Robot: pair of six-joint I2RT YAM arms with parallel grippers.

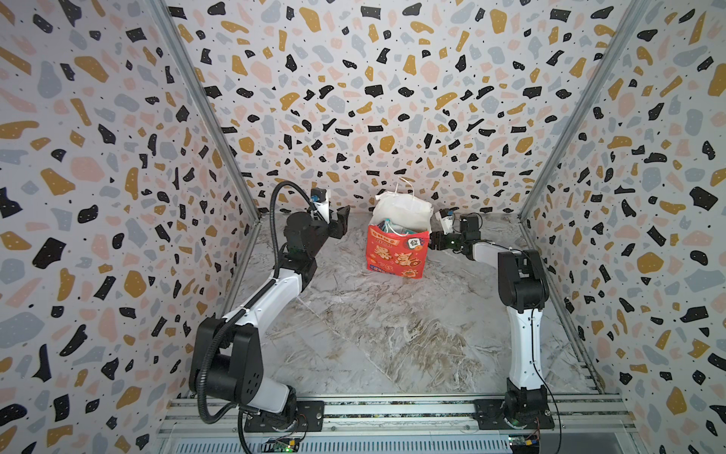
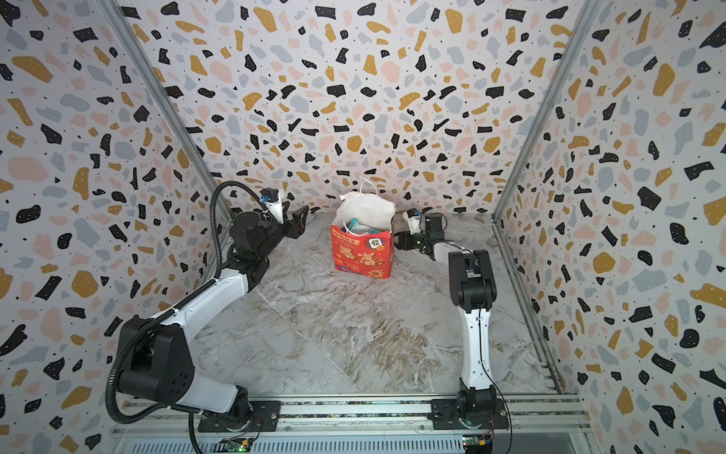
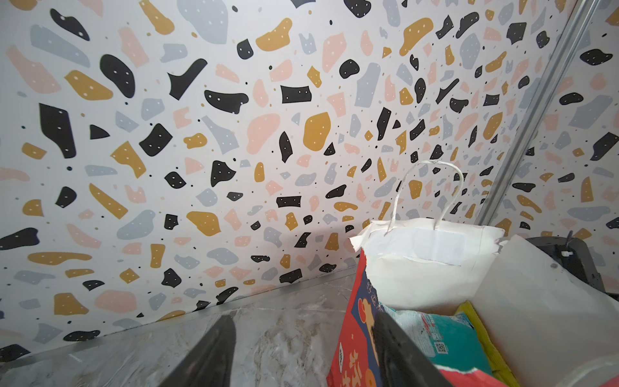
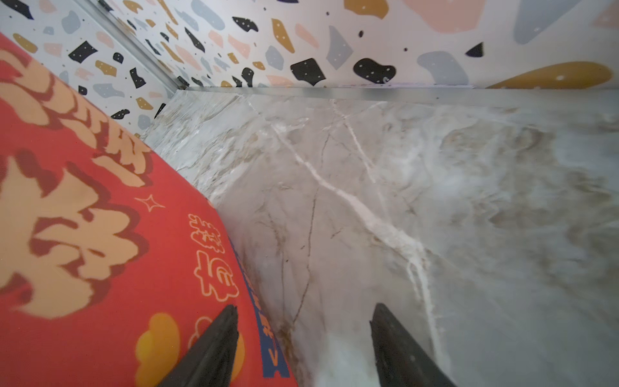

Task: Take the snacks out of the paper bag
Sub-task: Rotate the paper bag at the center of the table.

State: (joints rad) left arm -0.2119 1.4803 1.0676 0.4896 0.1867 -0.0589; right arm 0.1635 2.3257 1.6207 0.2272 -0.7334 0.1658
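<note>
Marble-patterned tabletop (image 1: pixel 373 334) stretches from the near rail (image 1: pixel 393 408) toward terrazzo-patterned walls (image 1: pixel 393 98). Farther back, the left gripper (image 1: pixel 341 221) hangs above the surface, its fingers spread and holding nothing, a little to the left of the paper bag (image 1: pixel 396 255). The right gripper (image 1: pixel 434 240) sits low, just beside the bag's right side, also spread and empty; whether it touches cannot be told. The bag stands upright near the back wall, between the 2 grippers. Inside it, a teal packet (image 3: pixel 445 331) and a yellow packet's edge (image 3: pixel 470 309) show; any other snacks are hidden.
</note>
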